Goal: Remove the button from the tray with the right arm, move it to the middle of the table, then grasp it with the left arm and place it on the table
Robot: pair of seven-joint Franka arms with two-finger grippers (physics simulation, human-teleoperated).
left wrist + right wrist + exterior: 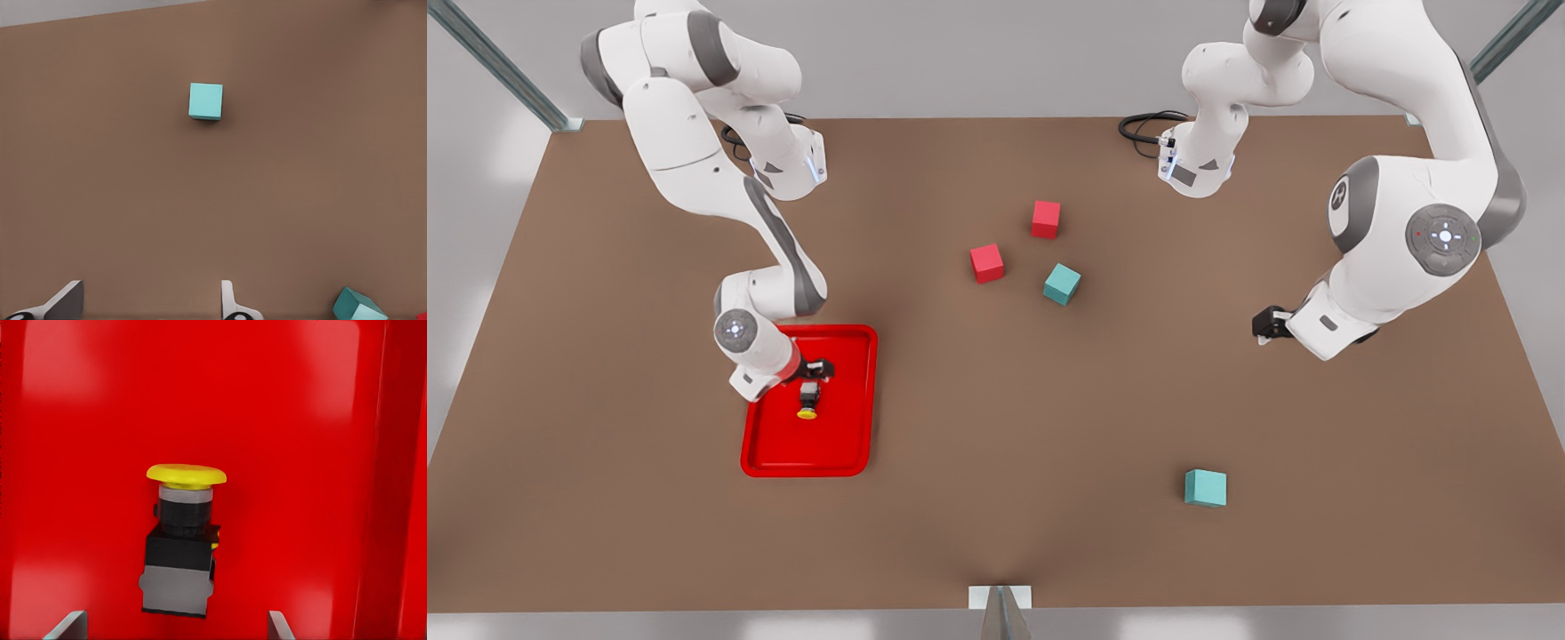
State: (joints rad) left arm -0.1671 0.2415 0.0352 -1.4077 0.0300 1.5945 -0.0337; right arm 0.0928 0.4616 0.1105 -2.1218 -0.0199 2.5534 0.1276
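Front view: right claw (815, 369) poised over red tray (854, 449), button (808, 399) lying just beyond its tips; left claw (1263, 324) waiting above bare counter (996, 498). Left wrist view: fingers (229, 300) apart, empty, teal cube (205, 101) ahead. Right wrist view: fingertips (68, 625) spread either side of button (180, 543), seemingly lined up for grasping.

We see two red cubes (1046, 219) (987, 263) and a teal cube (1062, 284) clustered together, lying between the two claws and farther back than either. A second teal cube (1205, 488) sits alone, well apart from that cluster, nearer the claw on the front view's right and forward of it.
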